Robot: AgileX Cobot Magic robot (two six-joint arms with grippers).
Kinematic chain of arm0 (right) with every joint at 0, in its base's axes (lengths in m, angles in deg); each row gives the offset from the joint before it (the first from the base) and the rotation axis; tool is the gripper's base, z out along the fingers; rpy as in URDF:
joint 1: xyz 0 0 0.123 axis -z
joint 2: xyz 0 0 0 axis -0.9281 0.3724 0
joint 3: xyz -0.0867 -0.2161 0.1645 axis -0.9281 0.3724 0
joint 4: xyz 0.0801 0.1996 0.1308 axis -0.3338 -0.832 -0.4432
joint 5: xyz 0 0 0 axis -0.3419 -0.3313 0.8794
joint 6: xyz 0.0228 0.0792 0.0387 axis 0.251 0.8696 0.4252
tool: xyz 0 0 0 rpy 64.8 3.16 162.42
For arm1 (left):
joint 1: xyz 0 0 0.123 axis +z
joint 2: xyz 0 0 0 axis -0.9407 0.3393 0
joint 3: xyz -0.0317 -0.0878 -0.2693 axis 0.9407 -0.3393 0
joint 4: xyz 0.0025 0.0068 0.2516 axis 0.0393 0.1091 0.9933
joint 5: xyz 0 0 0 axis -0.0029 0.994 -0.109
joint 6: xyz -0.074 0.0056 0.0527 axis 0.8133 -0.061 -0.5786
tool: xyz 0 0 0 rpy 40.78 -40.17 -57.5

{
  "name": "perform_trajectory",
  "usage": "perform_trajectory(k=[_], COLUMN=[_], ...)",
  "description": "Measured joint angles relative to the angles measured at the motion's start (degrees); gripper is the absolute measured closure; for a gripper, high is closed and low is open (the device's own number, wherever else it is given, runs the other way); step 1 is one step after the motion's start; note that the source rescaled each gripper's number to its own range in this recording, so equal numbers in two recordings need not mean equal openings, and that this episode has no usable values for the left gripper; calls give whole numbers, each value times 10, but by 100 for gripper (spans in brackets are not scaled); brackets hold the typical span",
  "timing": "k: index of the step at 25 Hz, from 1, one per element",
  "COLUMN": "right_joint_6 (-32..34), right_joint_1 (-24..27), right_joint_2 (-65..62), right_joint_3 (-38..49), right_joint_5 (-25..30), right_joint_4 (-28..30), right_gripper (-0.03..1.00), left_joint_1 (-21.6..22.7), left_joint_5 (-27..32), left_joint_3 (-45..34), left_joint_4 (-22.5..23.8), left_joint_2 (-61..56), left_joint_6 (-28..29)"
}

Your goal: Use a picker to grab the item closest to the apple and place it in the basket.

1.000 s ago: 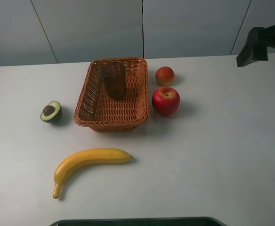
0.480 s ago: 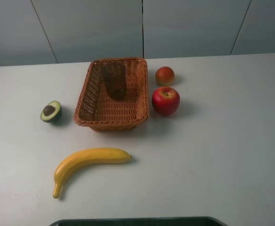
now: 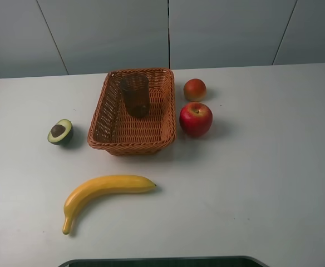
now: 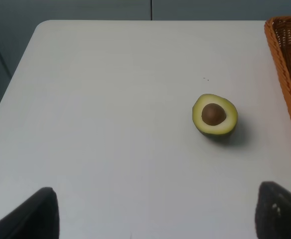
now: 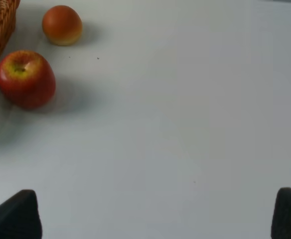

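The smoky-grey see-through cup [image 3: 135, 95] stands upright inside the brown wicker basket [image 3: 132, 149], toward its far end. Just right of the basket sits the glossy red apple [image 3: 196, 119], also seen in the right wrist view [image 5: 26, 78]. Neither arm appears in the exterior high view. The left gripper [image 4: 158, 214] is open, only its two dark fingertips [image 4: 36, 216] showing, wide apart over bare table near the basket's edge [image 4: 287, 64]. The right gripper [image 5: 153, 214] is open too, holding nothing, well away from the apple.
A small orange-red fruit [image 3: 195, 89] lies just behind the apple. A halved avocado [image 3: 60, 132] rests left of the basket, and shows in the left wrist view [image 4: 215, 115]. A banana [image 3: 104, 192] lies near the table's front. A dark strip edges the bottom.
One second ago a black arm showed at the upper right of the exterior high view; it has left the view. The cup, basket and fruit have not moved.
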Motion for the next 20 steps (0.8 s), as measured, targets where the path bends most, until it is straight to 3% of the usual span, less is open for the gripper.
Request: perform_trajectory(k=[9, 20], right_joint_6=[-19, -19], right_joint_1=[0, 0], right_joint_2=[-142, -192], right_joint_3=[96, 103], right_joint_5=[-12, -25], right_joint_4=[-32, -34], right_gripper=[-3, -3], left_joint_1=[0, 0], left_joint_5=[0, 0], left_joint_3=[0, 0], left_joint_4=[0, 0], left_joint_2=[0, 0], left_joint_6=[0, 0])
